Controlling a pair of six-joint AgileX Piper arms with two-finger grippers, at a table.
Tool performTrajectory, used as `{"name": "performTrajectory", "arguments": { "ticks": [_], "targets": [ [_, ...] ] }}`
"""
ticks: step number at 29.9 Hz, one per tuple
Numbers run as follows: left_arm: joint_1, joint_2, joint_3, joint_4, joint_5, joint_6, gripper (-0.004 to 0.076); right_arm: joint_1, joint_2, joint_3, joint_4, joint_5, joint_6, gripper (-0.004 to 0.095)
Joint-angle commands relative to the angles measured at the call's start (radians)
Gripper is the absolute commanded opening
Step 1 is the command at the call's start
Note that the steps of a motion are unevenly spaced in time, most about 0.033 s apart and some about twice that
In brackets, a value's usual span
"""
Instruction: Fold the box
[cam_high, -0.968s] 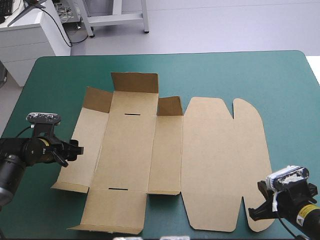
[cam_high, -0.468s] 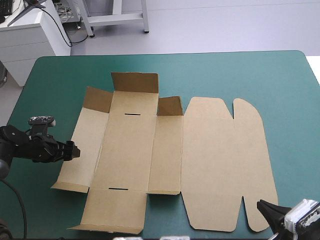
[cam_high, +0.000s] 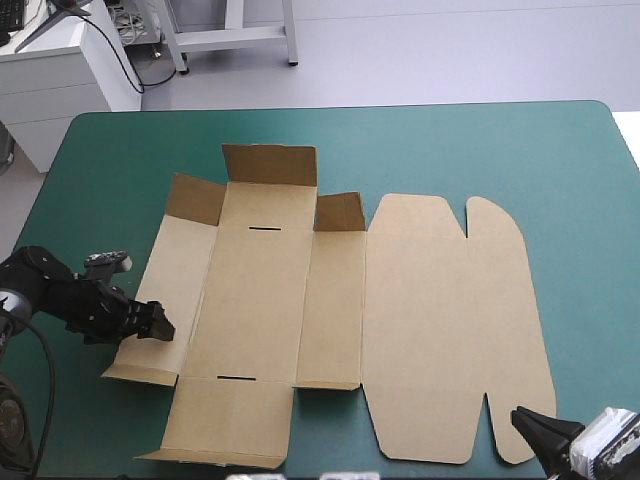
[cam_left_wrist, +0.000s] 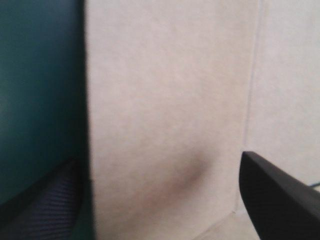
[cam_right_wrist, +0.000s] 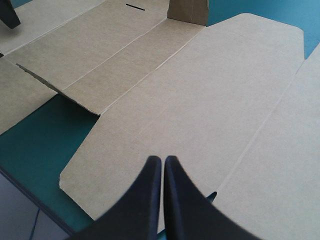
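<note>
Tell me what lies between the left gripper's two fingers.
In the left wrist view, the left edge of the flat brown cardboard box sheet; the left gripper straddles it, one finger over the teal-green cover.

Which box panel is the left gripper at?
The leftmost long side panel of the box. The left gripper, open, has that panel's outer edge between its fingers, near its near end; the other panels lie farther right.

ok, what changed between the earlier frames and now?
The left gripper moved down to the outer edge of the box's left panel. Its fingers are open, one on either side of that panel's edge, with nothing grasped. The right gripper, shut, pulled back toward the near right corner. The box did not move: flat, with its far flaps raised.
</note>
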Motion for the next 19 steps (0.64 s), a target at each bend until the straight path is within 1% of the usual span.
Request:
{"name": "performTrajectory", "arguments": {
  "ticks": [1,3,7,13,19],
  "targets": [
    [-0.024,-0.013,-0.027,-0.117,0.140,0.031,0.0599,-0.003,0.000,-0.021,0.010,-0.063,-0.013,0.0000],
    [-0.034,-0.010,-0.027,-0.130,0.200,0.031,0.0599,-0.003,0.000,-0.021,0.010,-0.063,-0.013,0.0000],
    [-0.042,-0.011,-0.024,-0.148,0.200,-0.033,0.0599,-0.003,0.000,-0.021,0.010,-0.063,-0.013,0.0000],
    [-0.042,-0.011,0.016,-0.234,0.200,-0.023,0.0599,-0.003,0.000,-0.021,0.010,-0.063,-0.013,0.0000],
    [-0.042,-0.011,0.020,-0.293,0.202,-0.021,0.0599,-0.003,0.000,-0.021,0.010,-0.063,-0.013,0.0000]
  ]
}}
